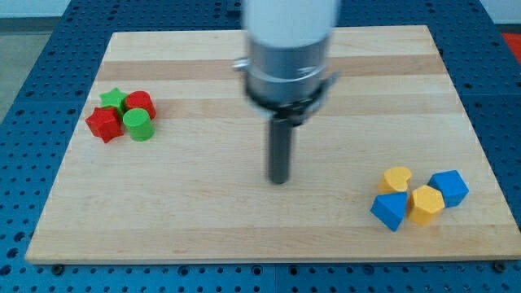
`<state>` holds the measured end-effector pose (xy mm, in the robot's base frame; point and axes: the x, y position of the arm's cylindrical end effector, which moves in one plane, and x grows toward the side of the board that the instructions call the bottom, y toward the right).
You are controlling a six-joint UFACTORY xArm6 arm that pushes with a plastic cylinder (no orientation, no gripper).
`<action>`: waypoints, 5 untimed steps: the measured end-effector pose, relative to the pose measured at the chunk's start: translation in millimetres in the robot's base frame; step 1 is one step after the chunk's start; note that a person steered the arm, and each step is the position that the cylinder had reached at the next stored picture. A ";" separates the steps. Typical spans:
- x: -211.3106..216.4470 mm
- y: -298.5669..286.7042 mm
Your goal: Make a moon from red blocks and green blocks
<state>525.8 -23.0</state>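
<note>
1. Camera view: no brand, label or writing can be read anywhere, not on the blocks, the board (244, 236) or my arm housing (289, 49).
2. My end is a plain dark rod with nothing to spread or press together; it pinches nothing. My tip (279, 181) sits near the board's middle, touching no block.
3. The red and green blocks form one tight cluster at the view's left, well apart from my tip.
4. In that cluster the green star (113, 99) is at the top left, the red cylinder (140, 102) just to its right, and the two touch.
5. Below them the red star (103, 124) is at the left and the green cylinder (138, 124) at the right, side by side and touching.
6. Both cylinders stand upright, round faces up, so their long axes point up from the board. The stars lie flat; I cannot tell which way their arms point.
7. The cluster is roughly square, with no clear long axis.
8. At the view's lower right sits a second cluster, also well apart from my tip: a yellow heart (397, 179), a blue block (449, 188) at its right, a yellow block (426, 203) between and below them, and a blue triangle (388, 211) at the lower left.
9. The board lies on a blue pegboard table (32, 49).
</note>
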 end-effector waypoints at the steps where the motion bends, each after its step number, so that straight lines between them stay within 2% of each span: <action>1: 24.0 -107.0; 2: 7.9 -211.6; 3: -17.0 -279.0; 4: -27.8 -282.0; 5: -75.3 -282.0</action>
<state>450.5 -305.0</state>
